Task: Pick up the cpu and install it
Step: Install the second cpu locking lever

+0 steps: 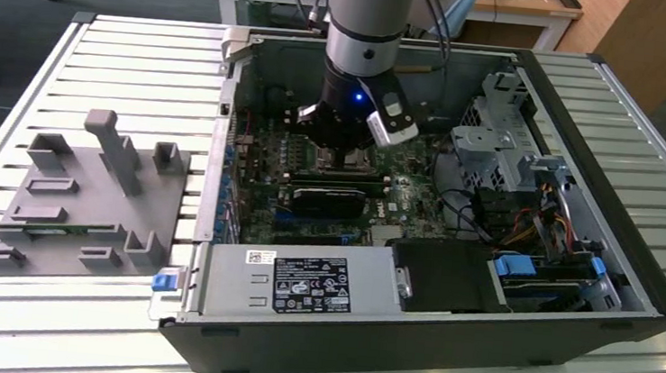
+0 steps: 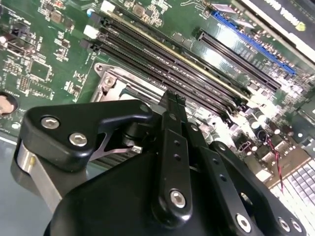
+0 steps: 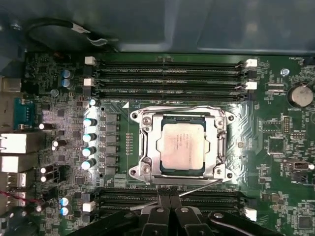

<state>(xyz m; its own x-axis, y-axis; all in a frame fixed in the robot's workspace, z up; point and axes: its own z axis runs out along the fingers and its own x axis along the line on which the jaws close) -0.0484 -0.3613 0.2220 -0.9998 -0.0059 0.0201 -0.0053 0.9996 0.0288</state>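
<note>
The cpu (image 3: 181, 145), a flat square chip with a silvery top, lies inside the motherboard's socket, ringed by the metal socket frame (image 3: 142, 147). In the first wrist view my gripper (image 3: 168, 197) sits just off one side of the socket, its two black fingers pressed together with nothing between them. A thin wire lever (image 3: 197, 188) runs along the socket edge close to the fingertips. The second wrist view shows the gripper (image 2: 172, 97) from behind, hovering low over the socket frame (image 2: 110, 83). In the exterior view the gripper (image 1: 342, 151) reaches down into the open computer case.
Memory slots (image 3: 167, 73) run along both sides of the socket. A grey fixture tray (image 1: 78, 209) with upright pegs stands on the slatted table at the exterior view's left. Power supply (image 1: 300, 283) and drive cage (image 1: 494, 142) crowd the case (image 1: 615, 265).
</note>
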